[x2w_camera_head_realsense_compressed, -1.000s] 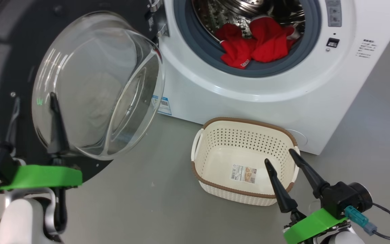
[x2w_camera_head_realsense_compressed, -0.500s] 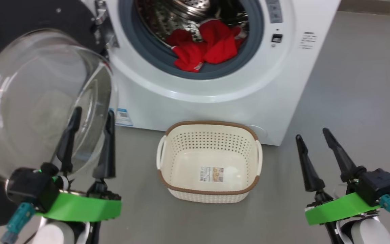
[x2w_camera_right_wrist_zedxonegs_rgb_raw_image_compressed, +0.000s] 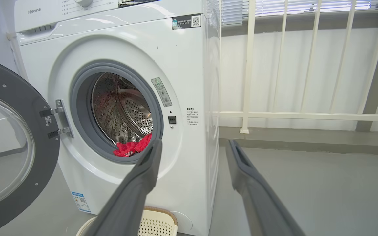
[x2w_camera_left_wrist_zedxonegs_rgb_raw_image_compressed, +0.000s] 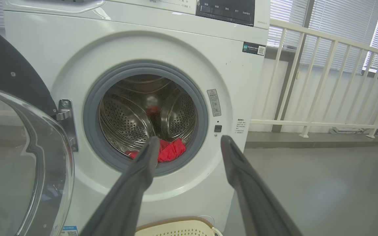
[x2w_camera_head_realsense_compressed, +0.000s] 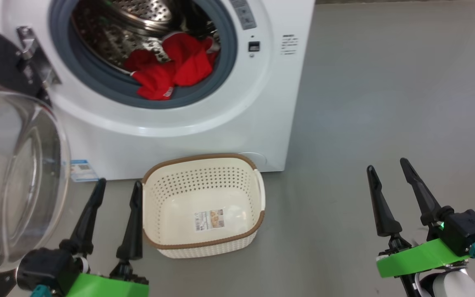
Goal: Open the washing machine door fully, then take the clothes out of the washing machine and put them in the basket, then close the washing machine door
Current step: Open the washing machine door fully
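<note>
**Door swung wide, red laundry in the drum, both grippers spread and empty**

I see the clothes [x2w_camera_head_realsense_compressed: 171,72] as a crumpled bright red heap at the upper middle of the head view. They lie at the front bottom of the perforated steel drum [x2w_camera_head_realsense_compressed: 138,16], and one fold with a small label droops onto the grey gasket [x2w_camera_head_realsense_compressed: 97,88].

The washing machine door [x2w_camera_head_realsense_compressed: 15,177] stands swung out at the left edge, its clear glass bowl bulging toward the centre. It hangs from a metal hinge [x2w_camera_head_realsense_compressed: 35,57]. The cream basket [x2w_camera_head_realsense_compressed: 204,183] sits on the floor [x2w_camera_head_realsense_compressed: 365,103] at the bottom centre, just in front of the washing machine [x2w_camera_head_realsense_compressed: 179,132].

My left gripper [x2w_camera_head_realsense_compressed: 120,183], at the lower left, has its fingers apart and holds nothing. It sits between the glass bowl and the basket's left rim, and I cannot tell whether one finger touches that rim. My right gripper [x2w_camera_head_realsense_compressed: 387,165], at the lower right, is also spread and empty, well apart from the basket. Bare floor fills the right half of the frame.

The door's black ring is cut off at the left edge, and the drum's depth is dark. In the left wrist view my own finger covers part of the clothes.
</note>
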### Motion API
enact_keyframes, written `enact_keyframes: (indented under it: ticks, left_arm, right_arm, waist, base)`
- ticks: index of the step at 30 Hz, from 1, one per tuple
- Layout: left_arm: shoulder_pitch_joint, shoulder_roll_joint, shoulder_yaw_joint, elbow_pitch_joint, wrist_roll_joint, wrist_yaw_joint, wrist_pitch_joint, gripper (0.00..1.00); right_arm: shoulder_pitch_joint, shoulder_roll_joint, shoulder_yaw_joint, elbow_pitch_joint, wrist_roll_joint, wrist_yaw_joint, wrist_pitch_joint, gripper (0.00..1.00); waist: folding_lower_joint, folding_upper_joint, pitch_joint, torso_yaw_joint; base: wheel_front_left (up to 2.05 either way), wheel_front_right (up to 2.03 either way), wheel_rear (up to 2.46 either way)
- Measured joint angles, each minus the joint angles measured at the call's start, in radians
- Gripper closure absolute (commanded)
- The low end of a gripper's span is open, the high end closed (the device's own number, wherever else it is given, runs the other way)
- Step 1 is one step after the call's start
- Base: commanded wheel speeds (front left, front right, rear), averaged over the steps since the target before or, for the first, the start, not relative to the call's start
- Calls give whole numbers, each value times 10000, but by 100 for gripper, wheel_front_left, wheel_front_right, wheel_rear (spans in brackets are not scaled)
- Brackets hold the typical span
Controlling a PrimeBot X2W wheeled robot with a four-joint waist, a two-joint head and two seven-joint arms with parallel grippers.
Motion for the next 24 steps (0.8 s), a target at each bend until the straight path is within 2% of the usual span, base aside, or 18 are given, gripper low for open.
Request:
enact_keyframes:
  ticks: [5, 10, 24]
  left_arm:
    - [477, 176, 21, 199, -75, -81, -67, 0]
    - [891, 186, 198, 259, -334, 10, -88, 0]
    - [1334, 245, 332, 270, -313, 174, -255, 0]
  right_arm:
    - [287, 4, -38, -61, -12, 0, 0, 0]
    - [523, 8, -186, -178, -12, 0, 0, 0]
    - [868, 44, -215, -290, -12, 0, 0, 0]
  waist:
    - [0, 0, -102, -558]
    - [0, 0, -307, -841]
    - [0, -1, -554, -861]
  base:
    - [0, 0, 0]
    - [0, 0, 0]
    - [0, 0, 0]
